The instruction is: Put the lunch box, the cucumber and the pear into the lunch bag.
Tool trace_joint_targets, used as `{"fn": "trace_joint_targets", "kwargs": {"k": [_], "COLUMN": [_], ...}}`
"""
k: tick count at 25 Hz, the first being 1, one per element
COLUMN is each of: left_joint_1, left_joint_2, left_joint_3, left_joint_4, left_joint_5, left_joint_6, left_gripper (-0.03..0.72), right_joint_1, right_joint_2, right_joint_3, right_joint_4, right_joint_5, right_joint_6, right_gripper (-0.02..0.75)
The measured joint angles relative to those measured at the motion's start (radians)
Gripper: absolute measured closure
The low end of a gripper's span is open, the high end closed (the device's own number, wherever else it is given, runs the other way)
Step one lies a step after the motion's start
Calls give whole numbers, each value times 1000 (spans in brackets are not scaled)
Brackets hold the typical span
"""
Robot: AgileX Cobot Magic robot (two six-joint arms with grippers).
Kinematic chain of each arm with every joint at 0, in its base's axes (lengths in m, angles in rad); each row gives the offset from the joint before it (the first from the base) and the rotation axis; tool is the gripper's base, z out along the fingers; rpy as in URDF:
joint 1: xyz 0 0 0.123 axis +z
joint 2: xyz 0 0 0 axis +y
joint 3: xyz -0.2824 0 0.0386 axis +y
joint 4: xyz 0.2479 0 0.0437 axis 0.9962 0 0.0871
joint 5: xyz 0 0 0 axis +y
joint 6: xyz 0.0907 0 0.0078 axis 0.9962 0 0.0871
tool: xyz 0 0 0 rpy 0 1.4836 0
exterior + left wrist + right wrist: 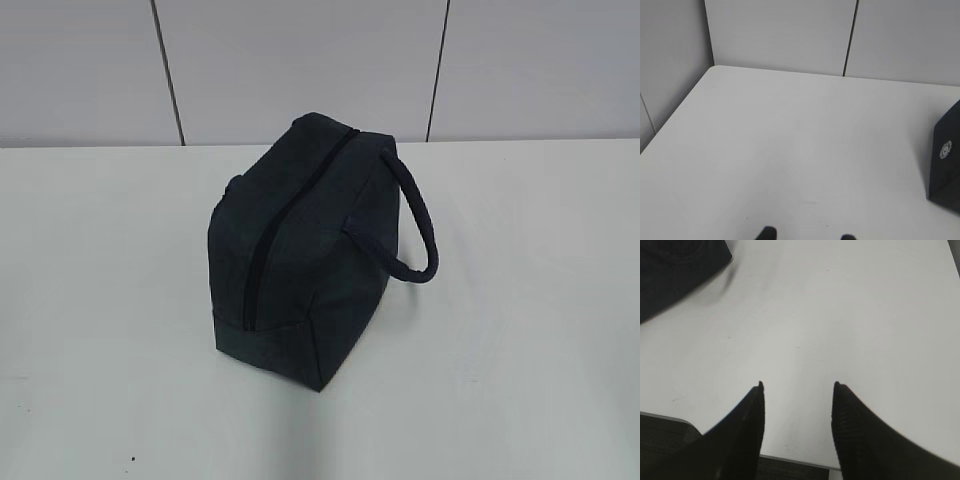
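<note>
The dark navy lunch bag (300,250) stands in the middle of the white table, its long zipper shut along the top and its padded loop handle (415,225) hanging to the right. An end of the bag shows at the right edge of the left wrist view (946,160) and a corner at the top left of the right wrist view (675,270). The lunch box, the cucumber and the pear are out of view. My left gripper (807,236) is open and empty, only its fingertips showing. My right gripper (797,386) is open and empty above the table's near edge. Neither gripper shows in the exterior view.
The white table (520,300) ends at grey wall panels (300,60) at the back. Its rounded back left corner (715,67) shows in the left wrist view. Its front edge (790,460) shows in the right wrist view, with dark floor below.
</note>
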Motion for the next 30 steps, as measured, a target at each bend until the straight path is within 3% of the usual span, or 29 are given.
{"fn": "trace_joint_targets", "kwargs": {"k": [30], "left_joint_1": [-29], "left_joint_2": [0], "left_joint_3": [0], "left_joint_4": [0], "left_joint_5": [0], "left_joint_6": [0], "left_gripper": [446], "right_joint_1": [0], "right_joint_2": [0], "right_joint_3": [0], "right_joint_4": [0], "right_joint_5": [-1], "right_joint_6": [0], "right_gripper": [388]}}
